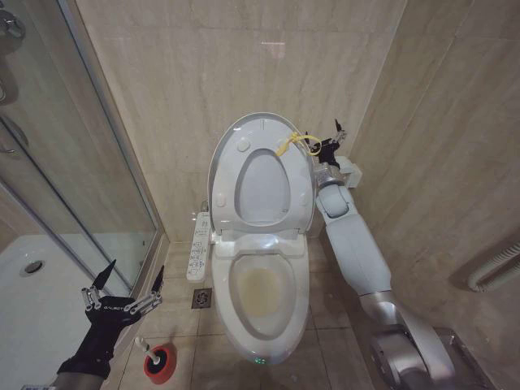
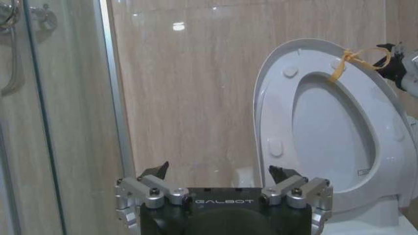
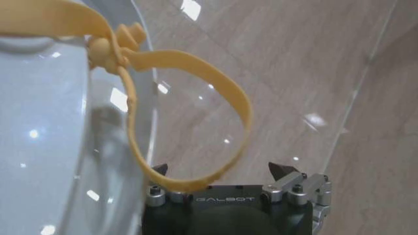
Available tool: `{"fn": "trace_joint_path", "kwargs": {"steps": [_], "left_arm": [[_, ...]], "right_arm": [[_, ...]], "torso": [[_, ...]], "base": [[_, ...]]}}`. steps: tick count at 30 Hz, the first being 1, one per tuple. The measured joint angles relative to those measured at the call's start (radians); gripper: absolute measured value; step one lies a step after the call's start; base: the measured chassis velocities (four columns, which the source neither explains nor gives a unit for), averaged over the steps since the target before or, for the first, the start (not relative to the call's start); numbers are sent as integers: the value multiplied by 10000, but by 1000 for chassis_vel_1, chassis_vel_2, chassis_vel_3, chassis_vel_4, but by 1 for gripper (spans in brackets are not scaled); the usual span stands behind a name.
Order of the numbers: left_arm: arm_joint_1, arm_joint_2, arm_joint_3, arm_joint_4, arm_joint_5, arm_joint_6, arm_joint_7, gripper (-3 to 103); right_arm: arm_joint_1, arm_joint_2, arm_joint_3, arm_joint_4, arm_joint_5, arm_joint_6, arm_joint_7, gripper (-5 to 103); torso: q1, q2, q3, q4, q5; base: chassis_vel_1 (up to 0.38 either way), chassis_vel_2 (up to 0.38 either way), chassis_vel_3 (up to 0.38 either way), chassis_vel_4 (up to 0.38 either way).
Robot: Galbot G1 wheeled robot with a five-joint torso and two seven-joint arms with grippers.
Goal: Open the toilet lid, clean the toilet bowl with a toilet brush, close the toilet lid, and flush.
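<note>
Tiled wall; cord loop (yellow) between jaws

Stood open above the toilet bowl, toilet lid raised against wall; hemmed leftward by glass shower door.

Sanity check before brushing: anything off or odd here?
Two things: a yellowish-brown stain in the toilet bowl, and a yellow cord loop tied to the raised toilet seat, hooked over a finger of the open right gripper.

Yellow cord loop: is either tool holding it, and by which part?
Neither tool grips. The open right tool has the yellow cord loop's far end draped over one finger. The left tool is open, empty.
</note>
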State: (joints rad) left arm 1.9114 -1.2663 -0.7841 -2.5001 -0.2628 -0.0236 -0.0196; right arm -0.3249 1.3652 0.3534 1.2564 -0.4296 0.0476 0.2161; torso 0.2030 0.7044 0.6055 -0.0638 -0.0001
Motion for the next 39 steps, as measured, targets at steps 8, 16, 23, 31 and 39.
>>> {"fn": "trace_joint_path", "kwargs": {"steps": [8,16,23,31,39], "left_arm": [[0,0,0,0,0,0,1,100],[0,0,0,0,0,0,0,100],[-1,0,-1,0,0,0,-1,100],[0,0,1,0,0,0,1,100],[0,1,1,0,0,0,1,100]], "right_arm": [[-1197,-695,-259,1640,275,-911,-601,100],[-2740,-1280,-555,4021,1501,-1691,-841,100],[-4086,-1962,-154,5759,2702,-2641,-715,100],[-6965,-2379,1179,7773,4855,-3237,-197,100],[-9030,-2063,1949,9788,7601,-4083,180,100]], "torso": [[-1,1,-2,-11,2],[-2,1,-2,-6,3],[-1,0,-2,12,1],[-2,1,-2,-7,3],[-2,1,-2,-7,2]], "base": [[0,0,0,0],[0,0,0,0],[0,0,0,0],[0,0,0,0],[0,0,0,0]]}}
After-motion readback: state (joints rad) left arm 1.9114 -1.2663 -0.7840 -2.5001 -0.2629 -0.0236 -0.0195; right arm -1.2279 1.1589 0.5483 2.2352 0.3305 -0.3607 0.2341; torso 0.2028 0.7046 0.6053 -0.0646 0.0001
